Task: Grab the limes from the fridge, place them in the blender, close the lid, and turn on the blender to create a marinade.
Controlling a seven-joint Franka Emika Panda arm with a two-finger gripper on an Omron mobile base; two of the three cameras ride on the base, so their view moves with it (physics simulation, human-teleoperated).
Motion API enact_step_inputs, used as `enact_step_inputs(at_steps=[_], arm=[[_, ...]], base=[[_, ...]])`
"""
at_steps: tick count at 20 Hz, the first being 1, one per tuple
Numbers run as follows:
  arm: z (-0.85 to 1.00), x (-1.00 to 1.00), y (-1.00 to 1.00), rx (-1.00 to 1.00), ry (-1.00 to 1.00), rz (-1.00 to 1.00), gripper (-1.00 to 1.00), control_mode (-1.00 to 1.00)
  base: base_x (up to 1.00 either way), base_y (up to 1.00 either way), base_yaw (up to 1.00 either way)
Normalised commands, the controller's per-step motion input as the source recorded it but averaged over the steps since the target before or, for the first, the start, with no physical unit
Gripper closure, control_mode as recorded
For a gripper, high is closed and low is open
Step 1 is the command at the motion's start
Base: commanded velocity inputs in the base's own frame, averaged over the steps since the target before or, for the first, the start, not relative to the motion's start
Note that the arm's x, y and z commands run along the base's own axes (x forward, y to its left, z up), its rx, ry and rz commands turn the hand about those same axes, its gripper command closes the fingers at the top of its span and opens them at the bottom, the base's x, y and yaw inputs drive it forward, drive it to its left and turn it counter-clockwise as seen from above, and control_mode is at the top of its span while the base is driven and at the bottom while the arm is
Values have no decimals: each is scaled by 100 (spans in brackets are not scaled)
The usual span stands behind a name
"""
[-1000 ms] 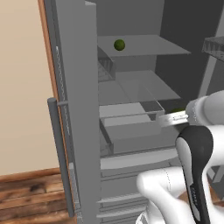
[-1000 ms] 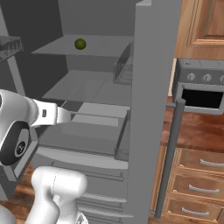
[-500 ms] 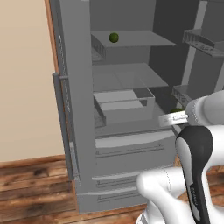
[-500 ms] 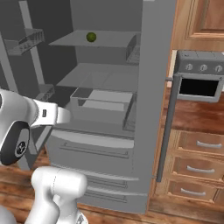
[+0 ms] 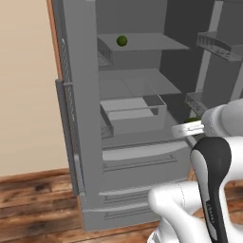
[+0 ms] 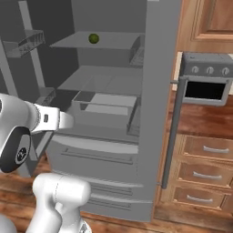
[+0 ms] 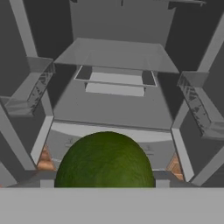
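A lime (image 7: pixel 105 159) is seen very close in the hand view, low in the middle, in front of the open fridge (image 5: pixel 85 142); in the left base view a green patch of it (image 5: pixel 192 120) is glimpsed at the white wrist. The pincer's fingers are hidden, so it cannot be told whether the fruit is pinched. A second lime (image 5: pixel 122 41) is seen on the fridge's upper shelf (image 6: pixel 113 43). A pulled-out drawer (image 6: pixel 107 107) is shown below. A grey countertop oven (image 6: pixel 205 88) is set beside the fridge.
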Motion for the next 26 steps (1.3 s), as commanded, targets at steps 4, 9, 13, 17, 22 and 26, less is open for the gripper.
enact_step_inputs(at_steps=[4,9,13,17,22,26], arm=[[0,0,0,0,0,0,100,100],[0,0,0,0,0,0,100,100],[0,0,0,0,0,0,100,100],[0,0,0,0,0,0,100,100],[0,0,0,0,0,0,100,100],[0,0,0,0,0,0,100,100]], base=[[-46,69,-26],[-4,92,-37],[-4,97,-50],[-14,95,-53],[-44,48,-58],[-43,-5,-73]])
